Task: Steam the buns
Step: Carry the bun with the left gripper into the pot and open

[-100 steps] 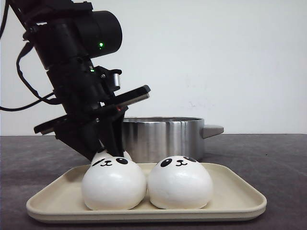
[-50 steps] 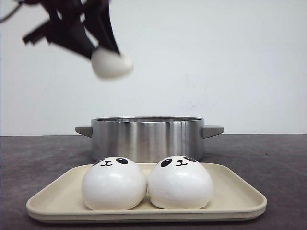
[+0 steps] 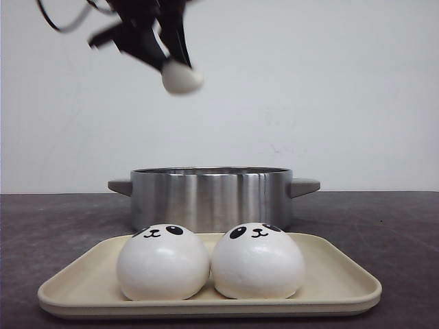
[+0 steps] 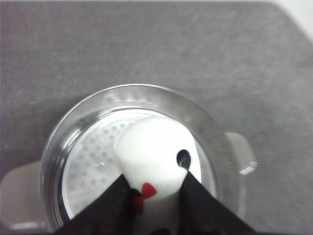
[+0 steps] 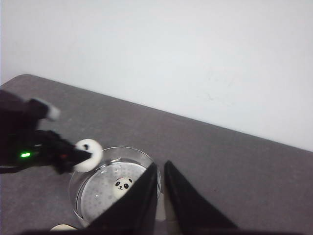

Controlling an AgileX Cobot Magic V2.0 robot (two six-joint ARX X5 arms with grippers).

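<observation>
My left gripper (image 3: 175,67) is shut on a white panda bun (image 3: 182,77) and holds it high above the steel pot (image 3: 211,197). In the left wrist view the held bun (image 4: 154,154) hangs between the fingers (image 4: 105,205) over the pot's perforated steamer plate (image 4: 90,161). Two more panda buns (image 3: 162,262) (image 3: 257,260) sit side by side on the cream tray (image 3: 343,291) in front of the pot. In the right wrist view a fourth bun (image 5: 123,185) lies inside the pot (image 5: 78,196). My right gripper (image 5: 162,165) is shut and empty, high above the pot's right side.
The pot has a side handle on each side (image 3: 305,186), and stands behind the tray on the dark grey table (image 3: 384,226). A white wall is behind. In the right wrist view the left arm (image 5: 29,142) reaches over the pot's rim.
My left gripper lifted a bun off the tray's back left, rose high, then moved right toward the space above the pot. The two front buns have not moved.
</observation>
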